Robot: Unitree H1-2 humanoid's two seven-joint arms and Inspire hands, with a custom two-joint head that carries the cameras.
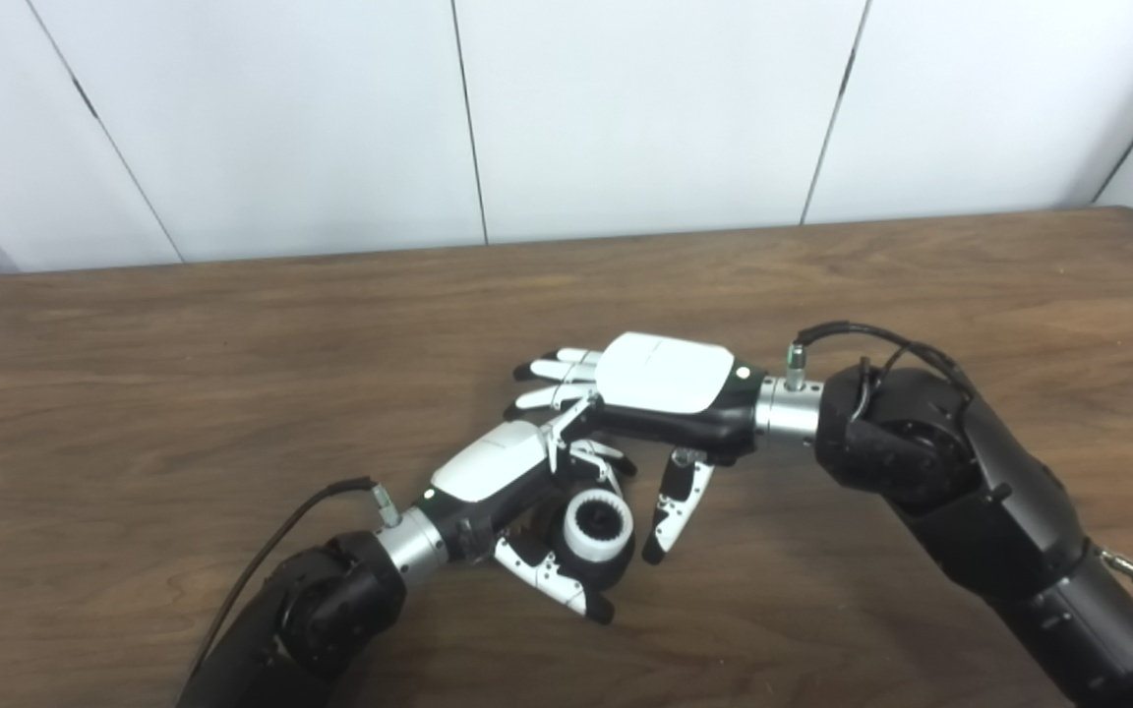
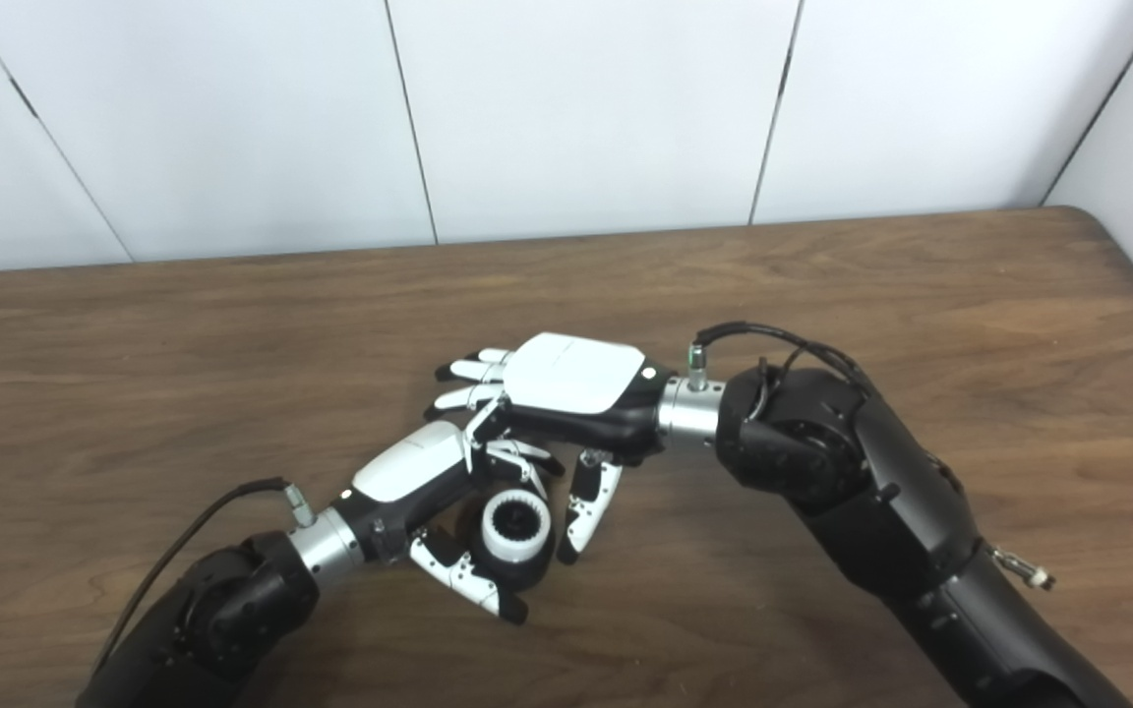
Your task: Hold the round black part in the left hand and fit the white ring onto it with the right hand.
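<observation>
My left hand [image 1: 512, 482] is shut on the round black part [image 1: 616, 572], held just above the table at front centre. The white ring [image 1: 598, 524], toothed on its inside, sits on the top of the black part. It also shows in the right eye view [image 2: 515, 526]. My right hand [image 1: 660, 383] hovers palm down just above and behind the left hand, fingers spread and pointing left, thumb hanging down beside the ring. It holds nothing. The two hands overlap where their fingers meet.
The brown wooden table [image 1: 232, 354] reaches to a white panelled wall behind. Its rounded far corners show at left and right. Both black forearms come in over the front edge.
</observation>
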